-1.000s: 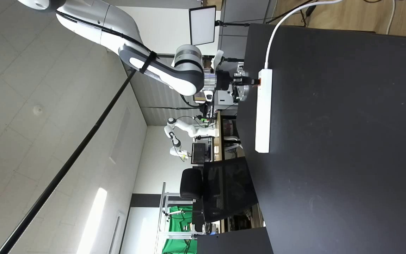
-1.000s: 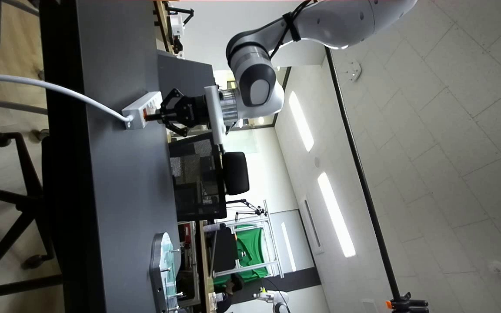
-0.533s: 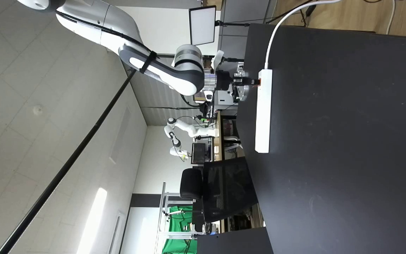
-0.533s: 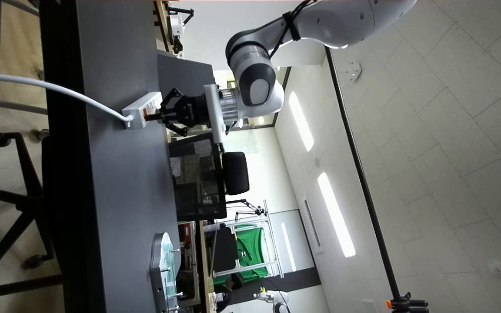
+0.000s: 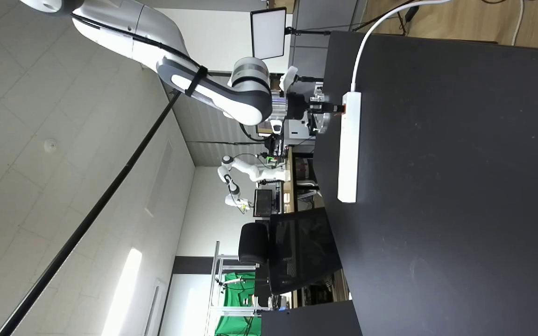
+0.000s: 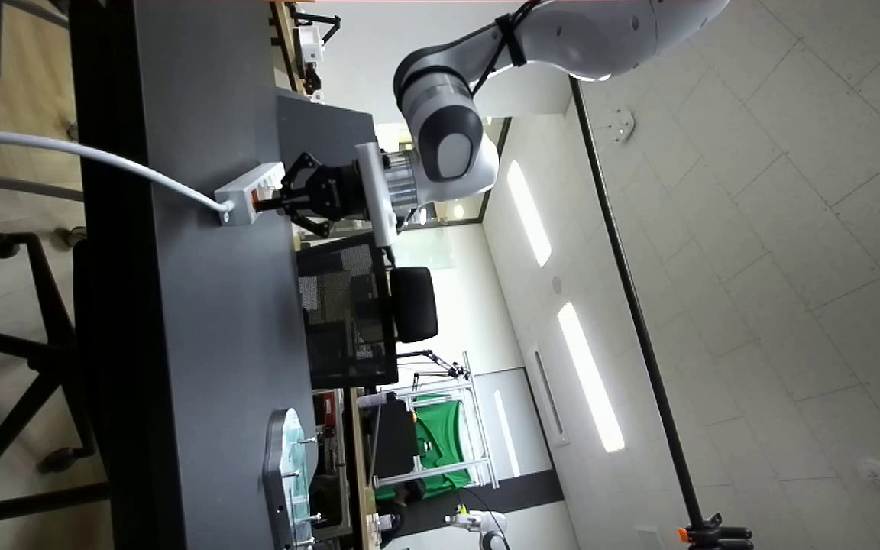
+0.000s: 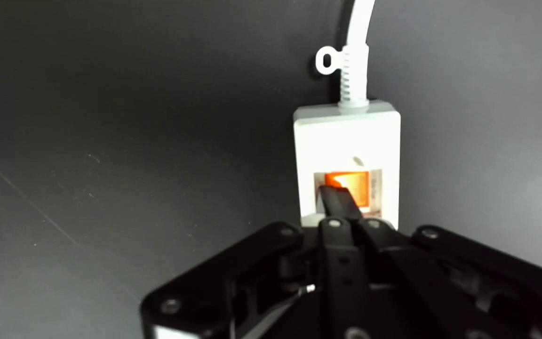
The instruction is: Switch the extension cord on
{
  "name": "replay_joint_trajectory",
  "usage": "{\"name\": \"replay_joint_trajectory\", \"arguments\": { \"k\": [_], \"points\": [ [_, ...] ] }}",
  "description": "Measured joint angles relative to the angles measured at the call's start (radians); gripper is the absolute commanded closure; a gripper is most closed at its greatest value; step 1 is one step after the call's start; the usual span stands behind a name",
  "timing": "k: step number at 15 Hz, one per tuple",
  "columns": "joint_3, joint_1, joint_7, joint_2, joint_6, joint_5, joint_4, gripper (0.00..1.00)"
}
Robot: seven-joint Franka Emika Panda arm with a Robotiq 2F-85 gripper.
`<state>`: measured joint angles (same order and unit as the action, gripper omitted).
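Wrist view: dark surface left of hand. Hand: fingers pressed together. White extension cord on surface directly beneath hand, partly hidden by it. Orange switch just ahead and right of fingertips, partly covered; whether touching, cannot tell. White cable leaving cord's end, farther ahead of hand.

gripper at white extension cord

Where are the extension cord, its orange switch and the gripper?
Extension cord [image 5: 349,147], in an exterior view: middle of its long white side.
Orange switch [image 7: 359,187], in the wrist view: its uncovered part.
Gripper [image 6: 265,205], in an exterior view: its closed fingertips.
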<state>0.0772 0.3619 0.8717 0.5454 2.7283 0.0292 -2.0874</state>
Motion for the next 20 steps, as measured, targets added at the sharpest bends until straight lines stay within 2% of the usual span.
{"name": "replay_joint_trajectory", "arguments": {
  "k": [13, 20],
  "points": [
    [0.064, -0.087, -0.155, -0.015, 0.039, 0.152, -0.038, 1.00],
    [0.077, -0.097, -0.182, -0.064, 0.010, 0.195, -0.062, 1.00]
  ]
}}
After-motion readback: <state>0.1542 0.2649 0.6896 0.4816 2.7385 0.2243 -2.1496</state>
